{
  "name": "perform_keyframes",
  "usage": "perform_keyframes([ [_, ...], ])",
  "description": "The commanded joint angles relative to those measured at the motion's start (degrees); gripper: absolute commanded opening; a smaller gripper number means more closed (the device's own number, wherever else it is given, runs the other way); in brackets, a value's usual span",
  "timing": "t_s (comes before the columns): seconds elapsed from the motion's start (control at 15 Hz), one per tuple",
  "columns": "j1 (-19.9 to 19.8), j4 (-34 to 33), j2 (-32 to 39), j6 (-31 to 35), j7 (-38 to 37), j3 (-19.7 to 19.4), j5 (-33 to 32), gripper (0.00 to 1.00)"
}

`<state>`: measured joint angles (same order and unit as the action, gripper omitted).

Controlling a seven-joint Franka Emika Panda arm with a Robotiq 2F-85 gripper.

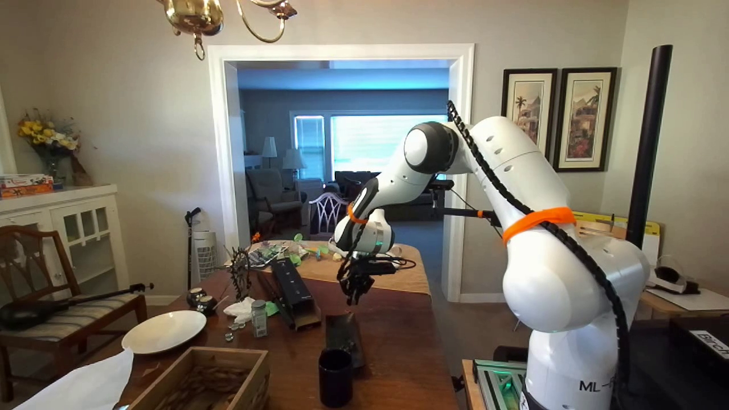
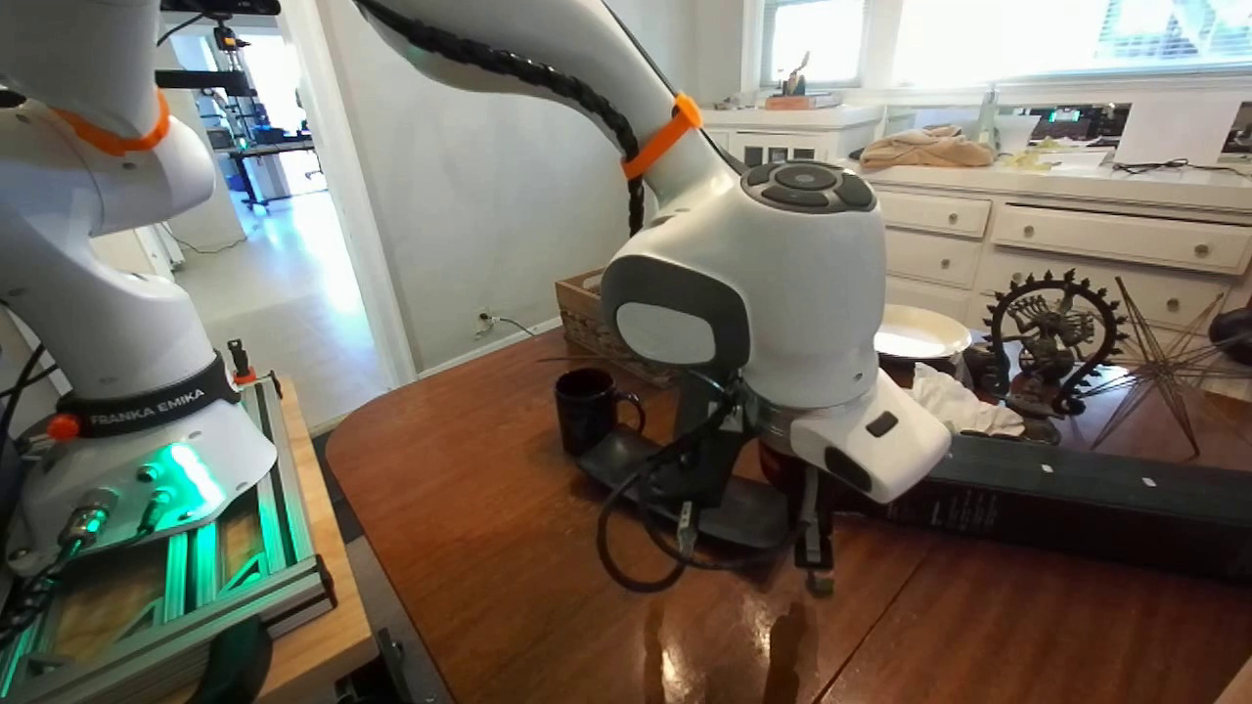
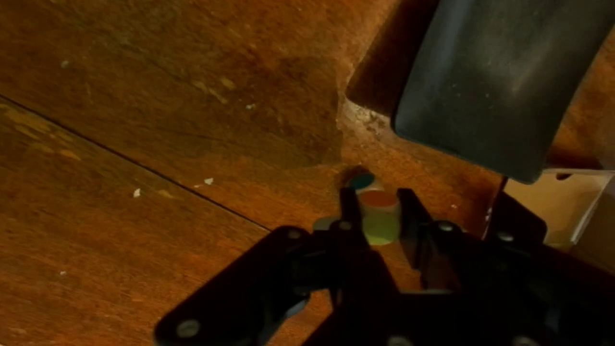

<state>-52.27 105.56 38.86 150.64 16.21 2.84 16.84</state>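
holding small orange-and-green piece point(image 3: 380, 218) between jaws; base band point(image 2: 147, 406) reading "franka emika", white label point(image 1: 711, 343) "birch"

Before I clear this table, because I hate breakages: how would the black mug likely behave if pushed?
Pushed high up, the black mug could well tip, since it stands upright and taller than wide. Once over, it would probably roll on its round side until the handle stopped it. Its smooth surface may feel slippery.

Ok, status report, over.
Gripper shut, apparently on small orange-and-green piece. Hangs above table. Black tray and long box nearby, apart from fingertips.
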Motion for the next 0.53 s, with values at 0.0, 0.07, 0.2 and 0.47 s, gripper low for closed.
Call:
perform_keyframes([
  [0.0, 1.6, -1.2, 0.8, -1.3, 0.5, -1.0, 0.0, 0.06],
  [0.07, 2.0, -1.4, 1.0, -1.2, 0.5, -1.2, -0.1, 0.06],
  [0.2, 2.7, -1.9, 1.5, -1.1, 0.4, -1.5, -0.4, 0.06],
  [0.47, 4.4, -3.4, 2.9, -1.2, -0.1, -2.6, -1.3, 0.06],
])
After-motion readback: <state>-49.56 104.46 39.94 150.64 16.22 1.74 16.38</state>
